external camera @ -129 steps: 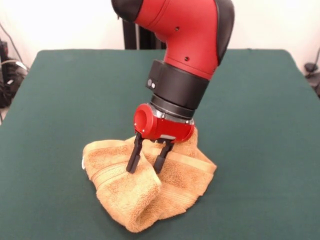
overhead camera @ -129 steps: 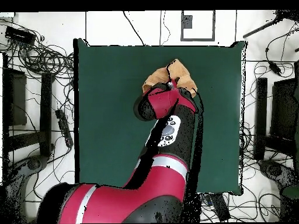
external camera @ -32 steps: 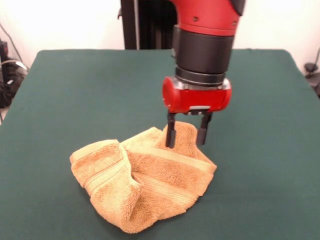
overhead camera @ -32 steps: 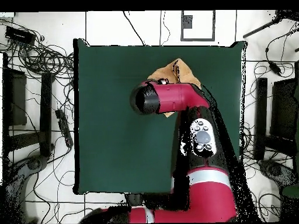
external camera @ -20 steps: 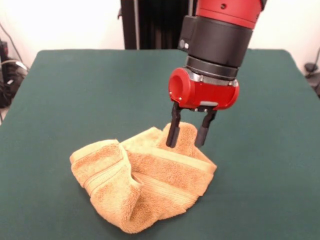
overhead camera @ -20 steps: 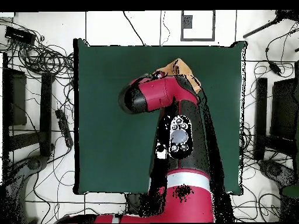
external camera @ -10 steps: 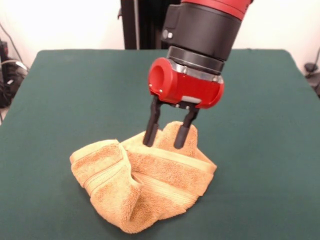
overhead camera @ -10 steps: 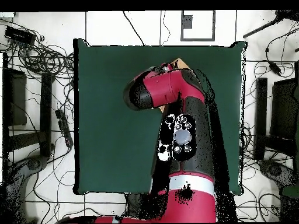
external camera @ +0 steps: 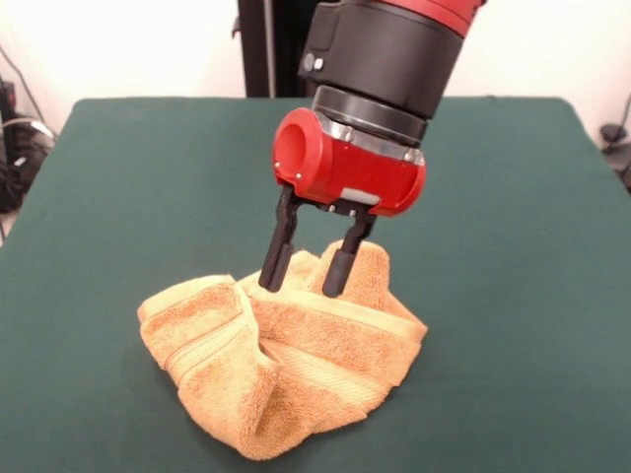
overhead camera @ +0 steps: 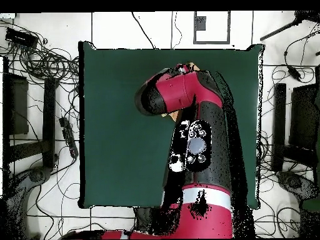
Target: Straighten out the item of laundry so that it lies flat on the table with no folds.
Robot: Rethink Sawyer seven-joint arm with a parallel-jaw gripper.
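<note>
while the large dark green felt-covered table [external camera: 118,177] spreads wide, the red and black arm [external camera: 394,49] tilts down over its near middle. below it the small golden-orange terry-cloth towel [external camera: 286,365] lies crumpled in folds. the black two-fingered gripper [external camera: 301,275] hangs with jaws apart, tips well above the towel, gripping nothing.

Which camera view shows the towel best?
The front view: the towel lies crumpled and folded on the table, almost fully visible below the open gripper. In the overhead view the arm covers it; only a small orange edge shows.
</note>
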